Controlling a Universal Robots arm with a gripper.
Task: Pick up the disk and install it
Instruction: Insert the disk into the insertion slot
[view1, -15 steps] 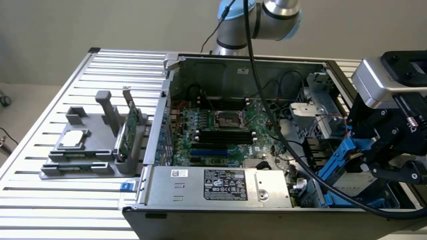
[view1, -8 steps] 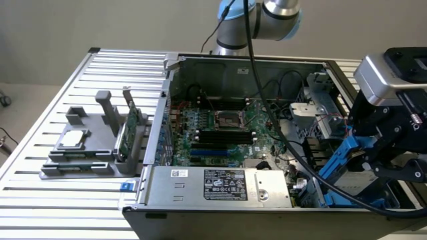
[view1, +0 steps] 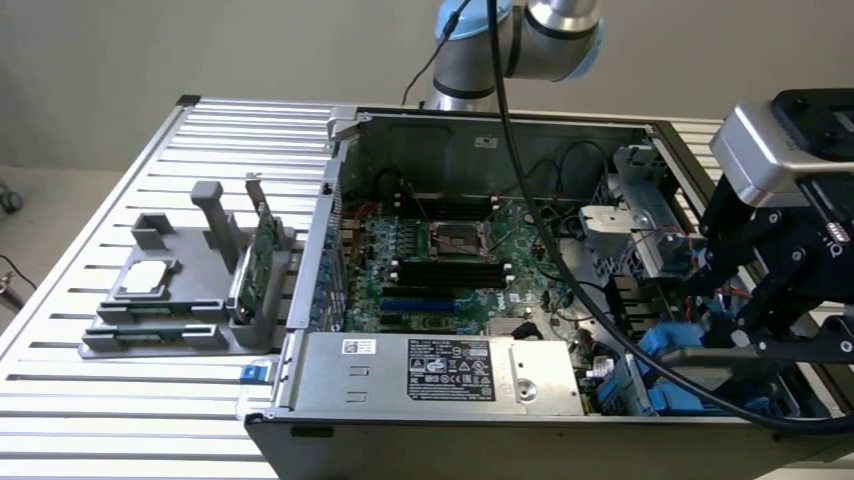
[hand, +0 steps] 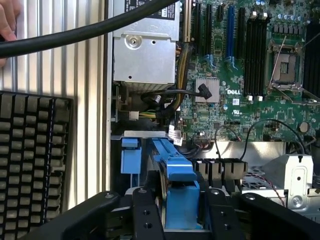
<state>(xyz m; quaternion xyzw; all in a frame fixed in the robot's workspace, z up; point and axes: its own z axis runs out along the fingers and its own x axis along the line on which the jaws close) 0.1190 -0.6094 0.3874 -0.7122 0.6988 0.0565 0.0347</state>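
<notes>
1. The disk (hand: 177, 172), a flat hard drive framed by bright blue plastic carrier rails, is sitting down in the drive bay at a corner of the open grey metal computer case (view1: 400, 118). That is at the exterior view's right, near the boxy silver power supply (view1: 441, 372).
2. I am judging this as the tail of the install step. The disk is looking slotted in, but I cannot tell how fully it is seated.
3. My black two-finger claw (hand: 182, 202) is hovering right over it. The fingers are spread, straddling the blue rail and seemingly not pinching it.
4. Any next move is calling for staying clear of the thick black cable (hand: 75, 35) and the bay walls.
</notes>
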